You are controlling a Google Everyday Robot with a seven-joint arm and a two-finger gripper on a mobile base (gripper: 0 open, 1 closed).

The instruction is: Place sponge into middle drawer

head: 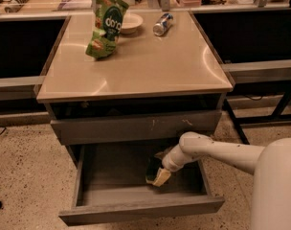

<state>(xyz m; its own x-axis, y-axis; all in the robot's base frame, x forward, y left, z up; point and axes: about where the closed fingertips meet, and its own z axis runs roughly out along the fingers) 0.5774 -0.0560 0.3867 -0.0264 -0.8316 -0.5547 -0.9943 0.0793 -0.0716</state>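
The sponge (156,172) is inside the open middle drawer (140,210), below the counter's (136,66) front edge and nearer its front right corner than its front left. It stands on end rather than lying flat. Its long axis runs steeply, with the top leaning a little toward the gripper and the lower end pointing down at the drawer floor. Whether that lower end touches the floor cannot be told.

The dark green scouring layer faces the left edge side. The pale yellow piece at the right is a gripper finger, showing brightest at the bottom corner. The sponge is small and blocky, its outline slightly curved.

The gripper (163,166) is down inside the drawer at the sponge's upper right, and the jaws are closed on the sponge's upper part. The white arm (222,152) reaches in from the right, passing under the counter's front right corner.

The middle drawer is pulled well out, grey inside, with a plain front. Above it, the closed drawer front (136,126) has pale scratch marks.

On the counter, near the back edge, a green snack bag (106,25) stands toward the back left corner. A pale bowl (129,22) sits just beside it. A can (162,24) lies on its side a little further right.
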